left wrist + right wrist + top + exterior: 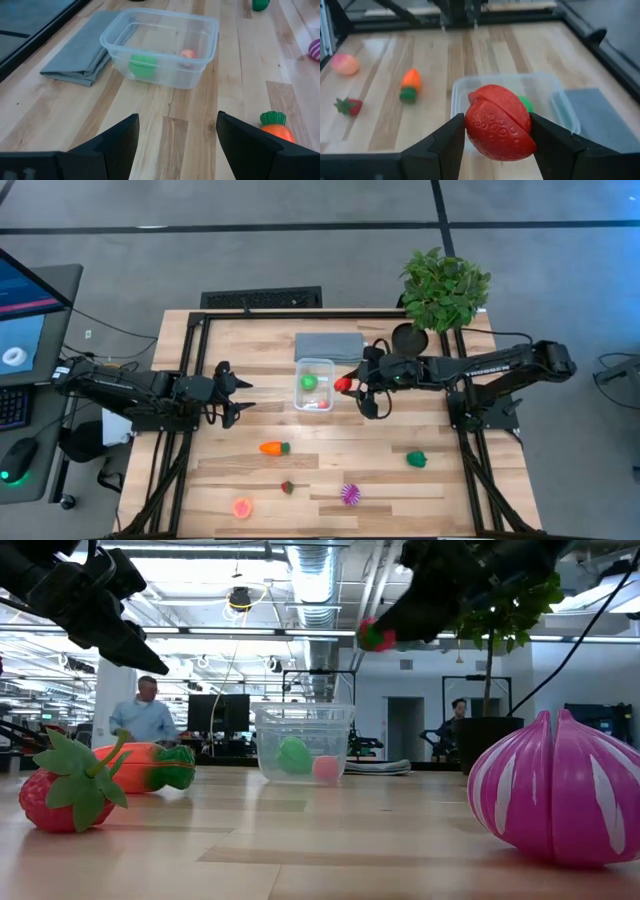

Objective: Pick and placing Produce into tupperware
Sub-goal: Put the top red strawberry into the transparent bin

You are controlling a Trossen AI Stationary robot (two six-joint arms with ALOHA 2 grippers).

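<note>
The clear tub (313, 383) sits on the table near the grey pad, with a green piece (143, 65) and a pink piece (187, 54) inside. My right gripper (347, 385) hovers just right of the tub, shut on a red dimpled toy fruit (498, 122). My left gripper (177, 142) is open above the table left of the tub. An orange carrot (274, 448), a small strawberry (287, 487), a pink fruit (242, 507), a purple onion (350, 494) and a green vegetable (416, 459) lie on the near half of the table. My right gripper pinches the red fruit across its middle (470, 125) between the two fingers, one on each side. The fingers reach in from the table's right, slanting down. The fruit is lifted clear, in the air beside the tub's right rim (375, 635).
A folded grey pad (328, 345) lies just beyond the tub. A large leafy potted plant (443, 288) stands at the far right corner. A black frame rail (330, 313) runs around the table. People and monitors show in the room behind.
</note>
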